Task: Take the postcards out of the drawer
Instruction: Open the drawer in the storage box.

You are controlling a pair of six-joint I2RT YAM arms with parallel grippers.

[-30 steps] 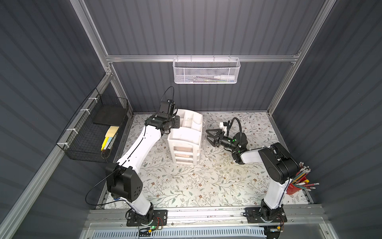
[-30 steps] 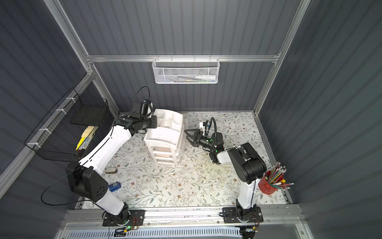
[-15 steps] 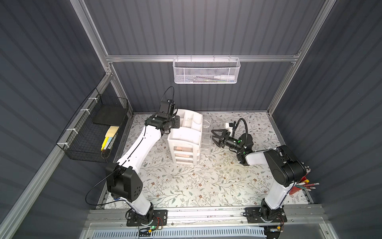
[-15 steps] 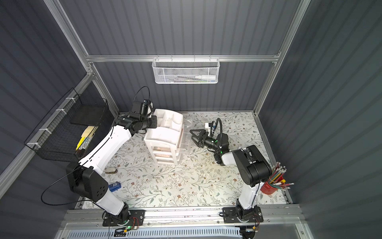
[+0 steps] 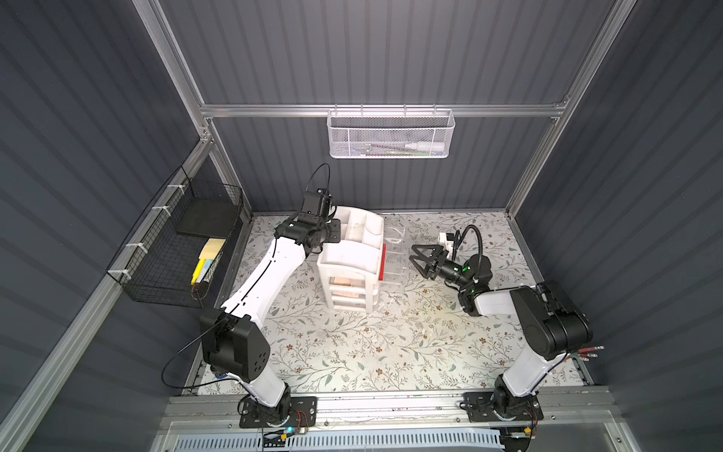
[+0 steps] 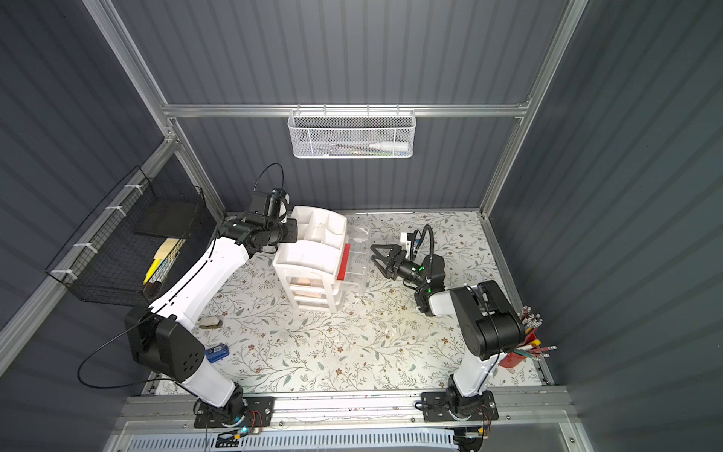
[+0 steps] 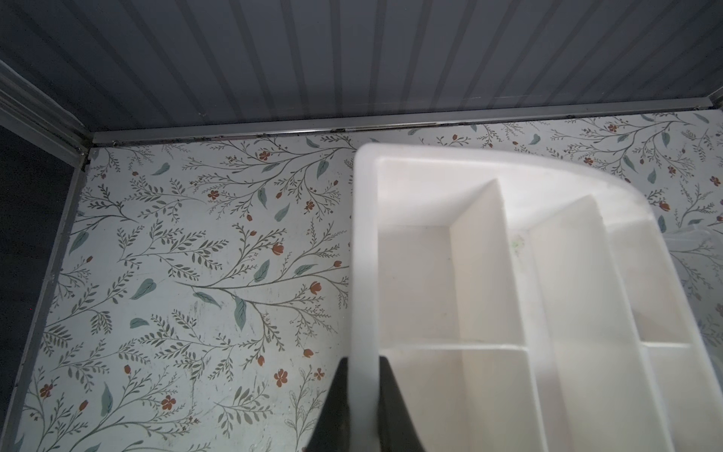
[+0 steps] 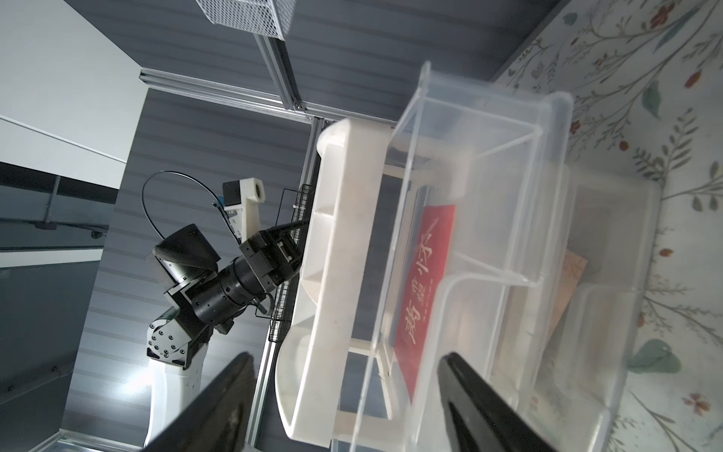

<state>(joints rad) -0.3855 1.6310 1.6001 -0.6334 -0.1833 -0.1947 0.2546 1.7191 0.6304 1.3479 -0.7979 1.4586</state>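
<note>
The white drawer unit (image 5: 352, 254) is sitting mid-table with its clear drawer (image 5: 396, 256) pulled out toward three o'clock, and the left gripper (image 7: 363, 375) is pinching the unit's top rim narrowly from ten o'clock, I'd guess to stop it sliding. The right gripper (image 5: 418, 261) is hovering at three o'clock off the drawer, jaws spread wide and empty, probably lining up to reach in. The red postcard (image 8: 426, 289) is standing on edge inside that drawer, and a peach postcard (image 8: 569, 287) is showing lower down, in which drawer I cannot tell.
</note>
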